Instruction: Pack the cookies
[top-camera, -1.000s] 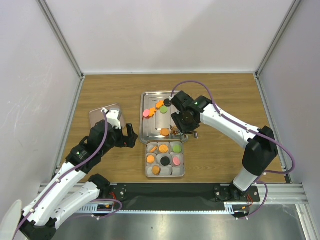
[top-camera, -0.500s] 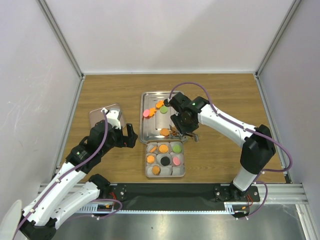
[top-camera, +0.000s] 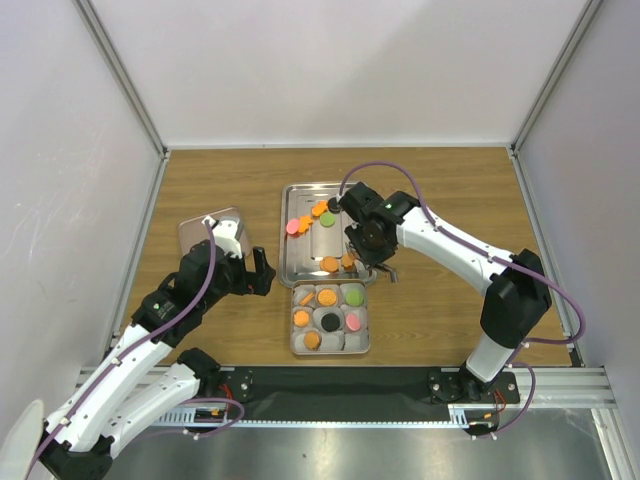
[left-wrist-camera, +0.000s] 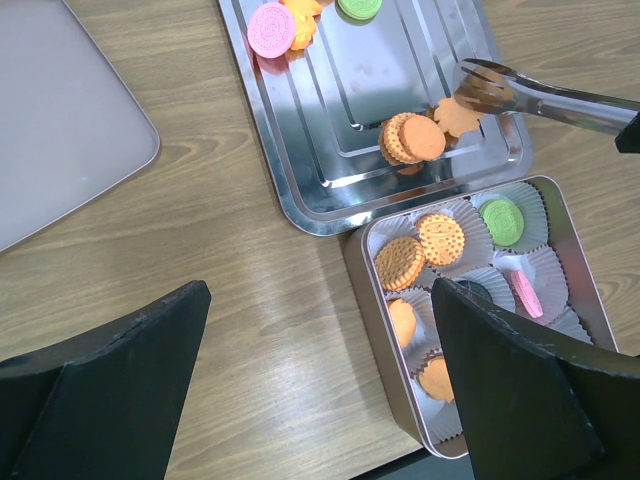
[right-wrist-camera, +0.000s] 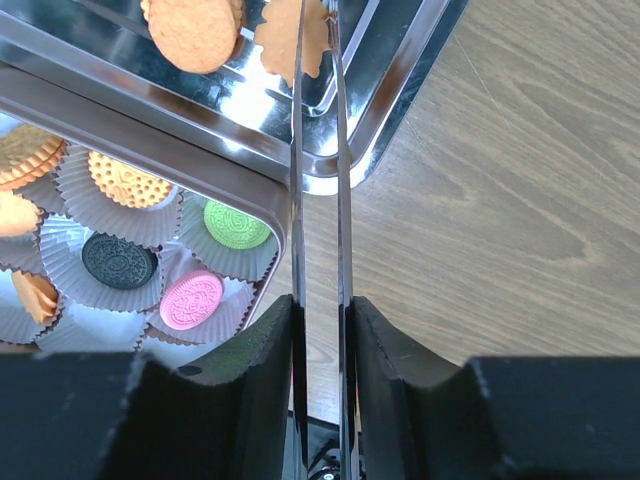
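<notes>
Since a second ago my right tool has squeezed the tongs narrower, while my left tool has not stirred. From above, some cookies lie loose in that tray and the others sit in paper cups in the tin just nearer me, with a lid on the table to the left. Through my left wrist, my left tool stands wide and holds nothing, and the tong tips rest at a flower-shaped cookie near the tray's near corner. Through my right wrist, my right tool clamps the tongs, whose blades run almost together. Whether they actually pinch the flower-shaped cookie I cannot tell.
</notes>
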